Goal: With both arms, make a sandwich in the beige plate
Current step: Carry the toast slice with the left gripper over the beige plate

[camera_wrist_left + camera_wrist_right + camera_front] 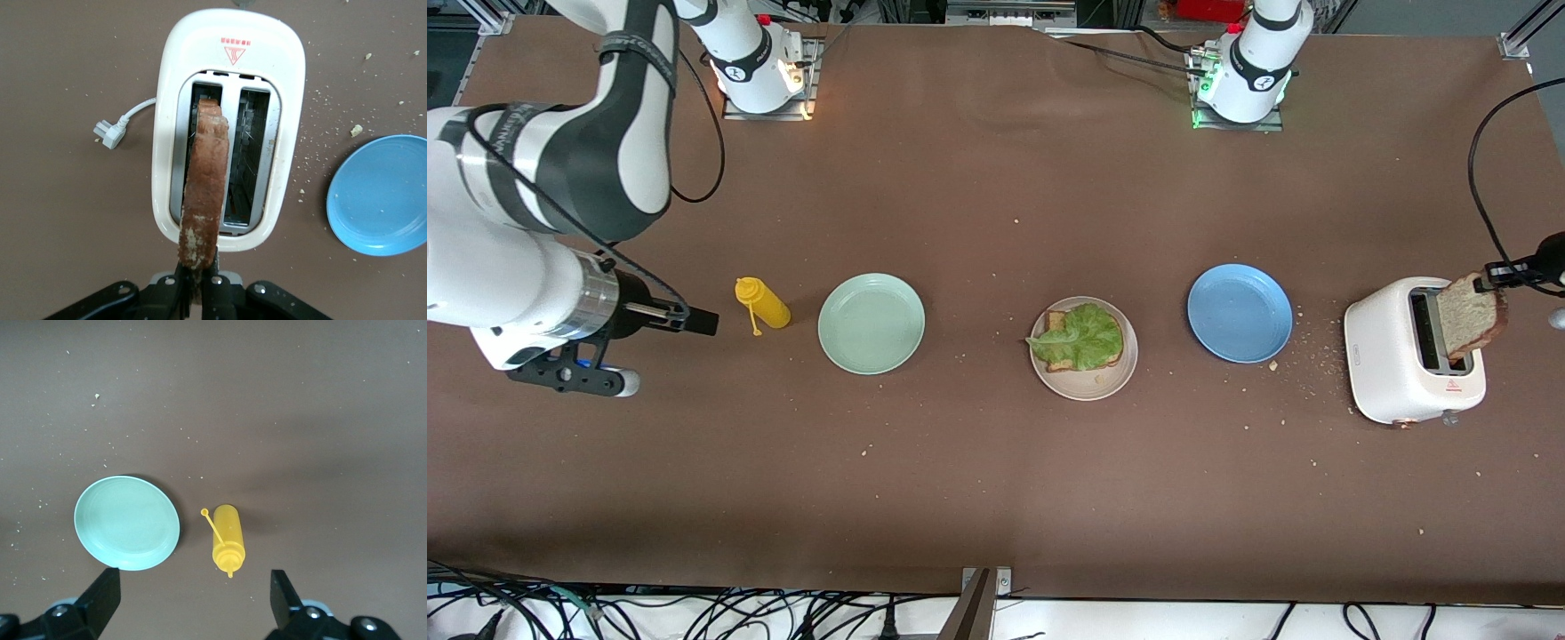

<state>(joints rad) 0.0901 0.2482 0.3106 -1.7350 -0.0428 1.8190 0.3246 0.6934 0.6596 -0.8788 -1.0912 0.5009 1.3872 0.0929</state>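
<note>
Over toaster (1414, 360), left pincer (195, 283) clamped on toast (1472, 316) edge; stiff, light, crumbly, so grip gently. Right pincer (193, 590) apart, waiting above mustard (227, 543).

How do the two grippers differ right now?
The left gripper is shut on a toast slice just above the toaster; the right gripper is open and empty. The left is over the toaster; the right hovers by the yellow bottle. Both are black.

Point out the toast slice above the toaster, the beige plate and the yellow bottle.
toast slice (205, 180), left wrist view, top crust edge.
beige plate (1096, 389), front view, bare rim nearest the camera.
yellow bottle (228, 537), right wrist view, mid-body.
</note>
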